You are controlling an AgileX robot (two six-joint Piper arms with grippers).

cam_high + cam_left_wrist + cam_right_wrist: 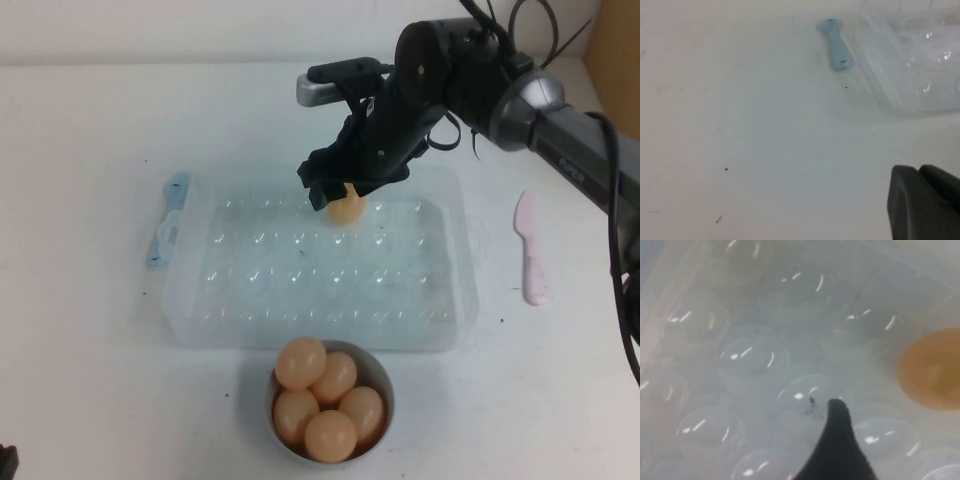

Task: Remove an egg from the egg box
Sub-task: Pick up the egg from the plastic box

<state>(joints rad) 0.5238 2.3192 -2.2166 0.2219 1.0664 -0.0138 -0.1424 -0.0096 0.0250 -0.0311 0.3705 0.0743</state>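
Egg [347, 209] at upper centre of the egg box [200, 300], under the right gripper [335, 192].
Whether the gripper pinches it is unclear; a weak hold could drop it. Left gripper [925, 202] rests at lower left above the desk [740, 125], state unclear.

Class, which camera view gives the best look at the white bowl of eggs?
The high view: it shows the whole bowl with five eggs, in front of the egg box. Neither wrist view shows it. The right pincer hangs over the box's egg; the left pincer sits above bare table.
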